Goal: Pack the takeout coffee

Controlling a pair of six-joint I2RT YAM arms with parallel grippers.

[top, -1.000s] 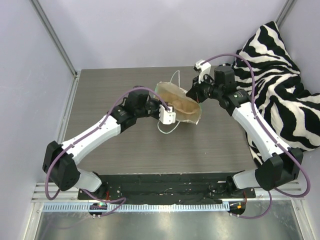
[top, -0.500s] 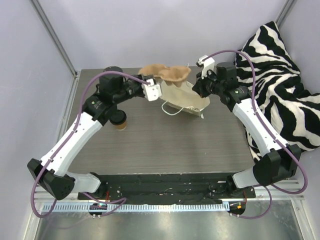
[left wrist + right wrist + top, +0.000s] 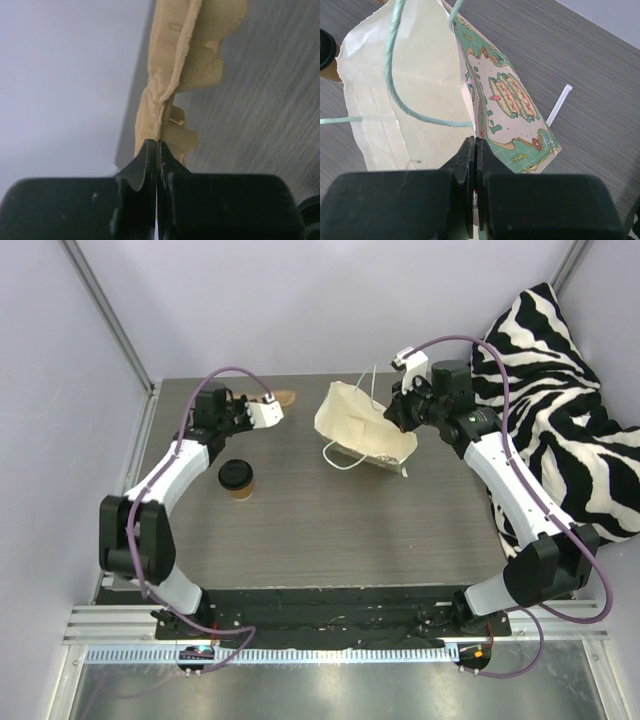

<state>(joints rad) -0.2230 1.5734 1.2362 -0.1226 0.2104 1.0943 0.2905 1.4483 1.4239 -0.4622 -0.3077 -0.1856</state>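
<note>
Takeout coffee (image 3: 236, 478) — near the left tool (image 3: 275, 404), apart from it.

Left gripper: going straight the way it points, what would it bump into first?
The brown moulded-pulp cup carrier that the left gripper is pinching. Beyond it, the wrist view shows only grey wood-grain table and pale wall, though depth is unclear.

**A:** What surface carries everything?

**B:** A dark grey table (image 3: 320, 540) with a fine wood grain.

**A:** What lies directly on it?

**B:** Left of centre, a takeout coffee (image 3: 236, 480) stands upright with its black lid on. Well apart from it, right of centre, a paper bag (image 3: 362, 428) lies on its side, mouth open. A thin white stick (image 3: 558, 105) lies just beside the bag's near right corner.
</note>
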